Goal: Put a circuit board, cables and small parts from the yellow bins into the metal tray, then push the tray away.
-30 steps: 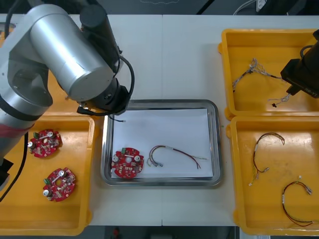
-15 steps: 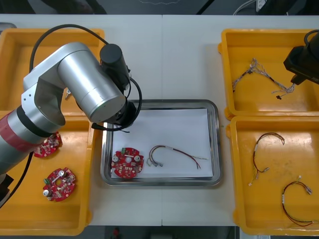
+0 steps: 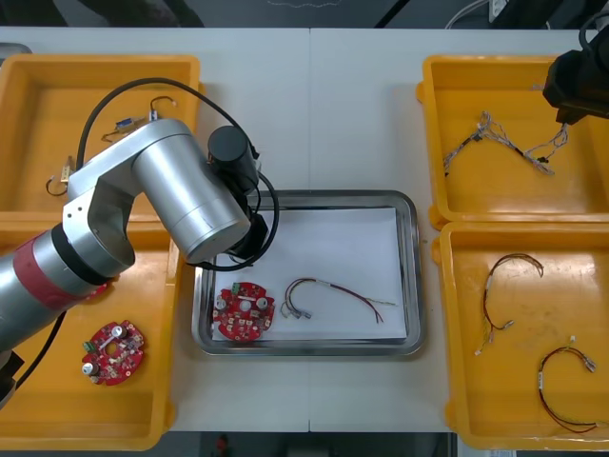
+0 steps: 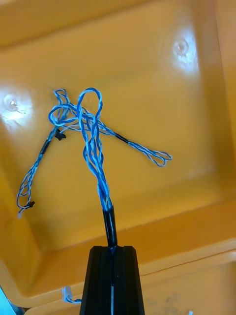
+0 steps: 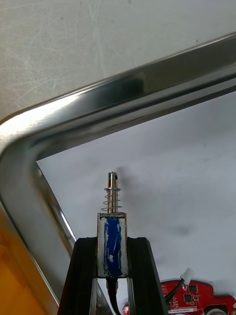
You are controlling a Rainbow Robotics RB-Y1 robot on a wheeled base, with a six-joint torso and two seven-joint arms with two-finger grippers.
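In the front view the left arm (image 3: 181, 205) reaches over the far-left corner of the metal tray (image 3: 411, 276), where a round red circuit board (image 3: 243, 311) and a reddish cable (image 3: 333, 293) already lie on the white inside. The right gripper (image 3: 569, 95) hangs over the far right yellow bin (image 3: 430, 143), with the twisted blue and white cable (image 3: 504, 143) trailing below it. In the right wrist view the fingers are pinched nearly together on the cable's thin black sleeve. The strands beyond them loop and cross in a knot, so a lift may drag a second length out of the bin, or the narrow sleeve may slip free. In the left wrist view the left gripper (image 5: 112, 243) clamps a small metal part (image 5: 112, 224) with a blue body and a spring-loaded pin, poised above the white inside just beside the tray's curved rim. If it is let go so close to the corner, the part may strike the rim and roll off. A black lead trailing from it could also catch on the board near the fingers.
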